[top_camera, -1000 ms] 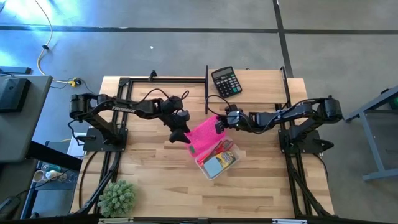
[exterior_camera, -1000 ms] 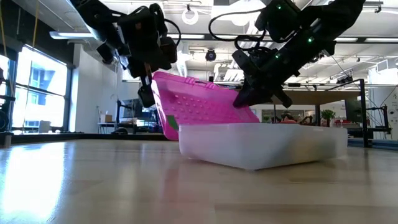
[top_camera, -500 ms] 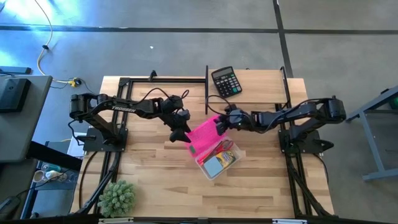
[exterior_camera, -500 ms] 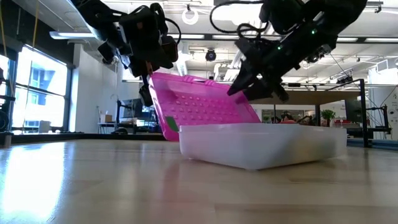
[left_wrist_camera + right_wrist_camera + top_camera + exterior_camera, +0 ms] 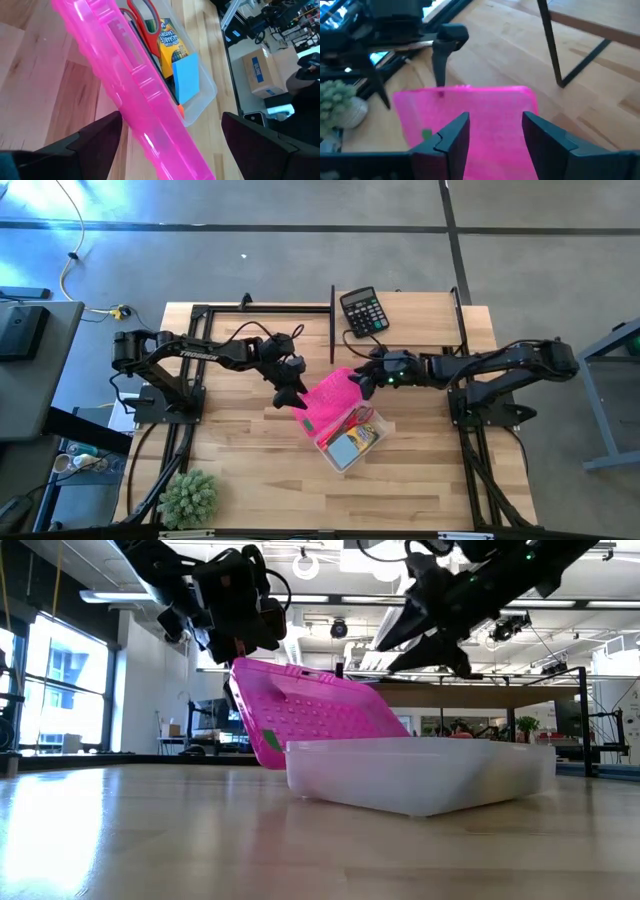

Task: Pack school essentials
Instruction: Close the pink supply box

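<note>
A clear plastic box sits on the table with its pink lid raised at a slant from the box's left side. Inside I see red-handled scissors, the yellow-green crayon box and the light-blue sticky-note pad. My left gripper is open, its fingers astride the lid's raised edge. My right gripper is open and hovers above the lid, clear of it. A dark stick like a pen or pencil shows beside the scissors; the eraser does not show. My left gripper comes at the lid from above, from the table's left. One finger meets the lid's raised upper edge. Whether the other finger touches, I cannot tell. The lid stands tilted, its lower edge at the box's rim.
A black calculator lies at the far edge, to the right of a black frame rail. The spiky green plant ball stands at the near left corner. Bare wood lies near the box on its left and right.
My right gripper has risen off the lid's far end and drawn back toward the table's right edge. The lid has stayed slanted at the left gripper, its upper edge shifting slightly toward the left.
</note>
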Available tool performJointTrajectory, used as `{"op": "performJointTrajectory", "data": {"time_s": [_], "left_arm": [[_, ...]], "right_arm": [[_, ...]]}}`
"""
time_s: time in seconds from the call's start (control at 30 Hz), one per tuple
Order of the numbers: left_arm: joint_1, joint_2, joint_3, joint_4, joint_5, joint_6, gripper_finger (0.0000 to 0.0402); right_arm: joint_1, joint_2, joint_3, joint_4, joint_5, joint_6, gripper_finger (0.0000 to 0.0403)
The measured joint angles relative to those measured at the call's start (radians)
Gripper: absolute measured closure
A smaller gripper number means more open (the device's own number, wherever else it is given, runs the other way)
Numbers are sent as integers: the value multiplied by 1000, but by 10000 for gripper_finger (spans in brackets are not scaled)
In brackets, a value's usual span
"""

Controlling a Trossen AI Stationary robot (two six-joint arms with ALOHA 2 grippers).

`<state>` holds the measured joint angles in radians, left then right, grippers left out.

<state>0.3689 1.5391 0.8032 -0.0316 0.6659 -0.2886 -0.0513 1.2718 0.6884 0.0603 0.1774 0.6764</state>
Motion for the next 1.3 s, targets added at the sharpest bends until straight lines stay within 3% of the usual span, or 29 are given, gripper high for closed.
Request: {"op": "performJointTrajectory", "data": {"time_s": [0.1,0.27,0.4,0.6,0.83,1.3], "left_arm": [[-3,0,0,1,0,0,72],[-4,0,0,6,0,0,72],[-4,0,0,13,0,-6,72],[-4,0,0,15,0,-15,72],[-4,0,0,25,0,-15,72],[-4,0,0,38,0,-15,72]], "right_arm": [[10,-41,0,-52,-55,-3,231],[78,-68,0,-113,-233,34,231],[192,-67,0,-138,-264,101,231],[393,-45,0,-165,-153,226,231],[568,88,-1,-191,-19,410,231],[648,297,-2,-126,67,558,231]]}}
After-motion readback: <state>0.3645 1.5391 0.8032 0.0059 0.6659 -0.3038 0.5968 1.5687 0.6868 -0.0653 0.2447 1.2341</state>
